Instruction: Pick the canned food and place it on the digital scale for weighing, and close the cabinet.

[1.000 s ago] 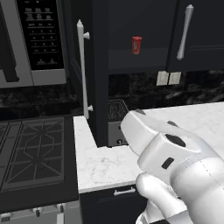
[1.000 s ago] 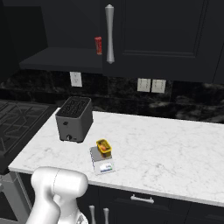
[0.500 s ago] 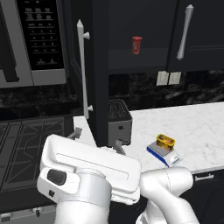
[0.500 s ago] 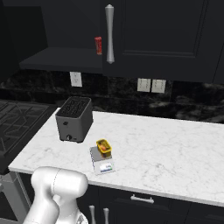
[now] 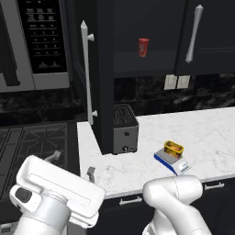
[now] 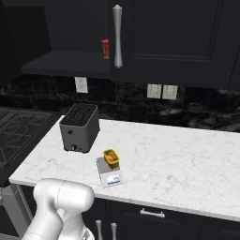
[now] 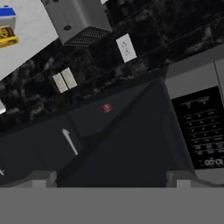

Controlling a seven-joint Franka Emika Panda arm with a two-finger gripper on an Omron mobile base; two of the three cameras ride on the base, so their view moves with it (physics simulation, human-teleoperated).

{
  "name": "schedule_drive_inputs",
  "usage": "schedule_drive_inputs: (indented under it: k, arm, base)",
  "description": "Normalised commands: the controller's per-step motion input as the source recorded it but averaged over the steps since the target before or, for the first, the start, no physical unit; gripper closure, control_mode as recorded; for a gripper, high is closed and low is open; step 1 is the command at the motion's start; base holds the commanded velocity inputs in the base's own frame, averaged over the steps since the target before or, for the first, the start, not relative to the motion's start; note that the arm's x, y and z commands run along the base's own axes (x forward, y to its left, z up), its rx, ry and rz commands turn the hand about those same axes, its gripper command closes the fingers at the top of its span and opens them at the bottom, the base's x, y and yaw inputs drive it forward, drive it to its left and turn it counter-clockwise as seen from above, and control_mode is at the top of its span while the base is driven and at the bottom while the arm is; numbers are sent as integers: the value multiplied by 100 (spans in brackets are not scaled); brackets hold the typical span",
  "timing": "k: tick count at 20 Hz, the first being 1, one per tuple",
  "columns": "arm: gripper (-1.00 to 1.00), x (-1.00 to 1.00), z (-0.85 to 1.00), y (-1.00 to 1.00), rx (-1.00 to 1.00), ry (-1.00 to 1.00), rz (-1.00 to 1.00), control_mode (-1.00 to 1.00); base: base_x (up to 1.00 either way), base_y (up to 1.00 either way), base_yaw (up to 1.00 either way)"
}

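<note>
Dark kitchen: canned food sits on the digital scale; my gripper gapes empty. Cabinet door is rigid; I'd push near its handle, at nine o'clock.

counter: white marble, smooth | cabinet: matt black | toaster: brushed metal

Microwave cut off at left edge; digital scale cropped at frame corner

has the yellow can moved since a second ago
No. In the right base view the yellow can sits on the digital scale, right of the toaster, exactly as before.
</note>
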Motion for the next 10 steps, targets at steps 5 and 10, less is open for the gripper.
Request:
schedule_drive_inputs:
  k: [5,10]
  arm:
    - [-100,35,32,39,9,8,-3,-100]
    - [-100,62,33,2,24,-3,1,-100]
  base:
    - [0,0,0]
    - [0,0,0]
